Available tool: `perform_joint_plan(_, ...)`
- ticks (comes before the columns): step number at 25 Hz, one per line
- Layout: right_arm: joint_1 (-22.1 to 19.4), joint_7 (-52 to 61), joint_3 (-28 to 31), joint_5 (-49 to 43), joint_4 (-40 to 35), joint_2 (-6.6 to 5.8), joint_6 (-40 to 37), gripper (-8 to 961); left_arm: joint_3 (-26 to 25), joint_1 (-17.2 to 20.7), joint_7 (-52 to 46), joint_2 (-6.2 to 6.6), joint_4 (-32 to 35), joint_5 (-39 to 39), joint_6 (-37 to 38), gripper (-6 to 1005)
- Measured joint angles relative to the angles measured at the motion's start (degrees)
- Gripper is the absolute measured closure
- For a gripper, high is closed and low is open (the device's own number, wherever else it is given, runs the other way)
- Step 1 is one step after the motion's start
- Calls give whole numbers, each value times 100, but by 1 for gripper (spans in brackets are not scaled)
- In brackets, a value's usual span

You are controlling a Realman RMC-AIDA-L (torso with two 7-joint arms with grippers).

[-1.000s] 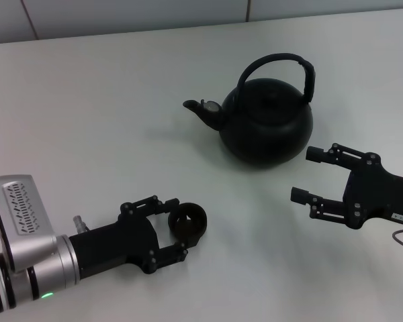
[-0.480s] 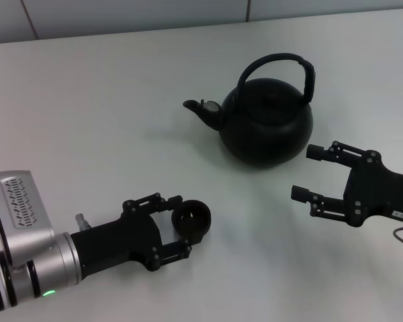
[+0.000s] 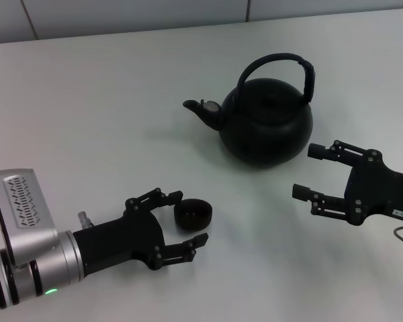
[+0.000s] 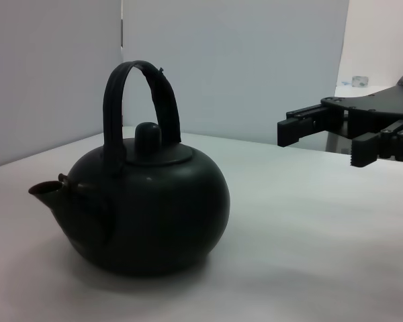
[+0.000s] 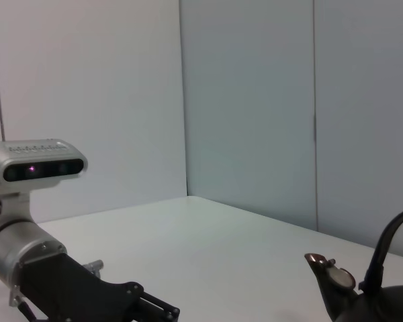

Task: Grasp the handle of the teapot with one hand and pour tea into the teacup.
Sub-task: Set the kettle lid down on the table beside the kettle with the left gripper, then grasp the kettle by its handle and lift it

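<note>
Your left gripper (image 3: 180, 219) sits with its fingers spread around the teacup (image 3: 193, 214), not clamping it, near the table's front. Your right gripper (image 3: 312, 173), also spread, hovers just beside the teapot (image 3: 265, 121); its handle (image 3: 277, 62) is ungrasped, so grasping and pouring remain.

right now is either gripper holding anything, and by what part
Nothing is held. The left gripper is open around the teacup, fingers apart from it. The right gripper is open beside the teapot, clear of the handle.
</note>
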Motion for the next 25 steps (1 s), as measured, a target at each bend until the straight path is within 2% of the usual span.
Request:
perform_joint_plan(3, 1, -13, 2, 0, 0, 0, 25, 184, 9, 0, -12, 0, 0, -1, 0, 131)
perform_joint_plan(25, 10, -39, -27, 1, 0, 0, 71, 184, 81, -12, -35, 0, -3, -10, -66, 132)
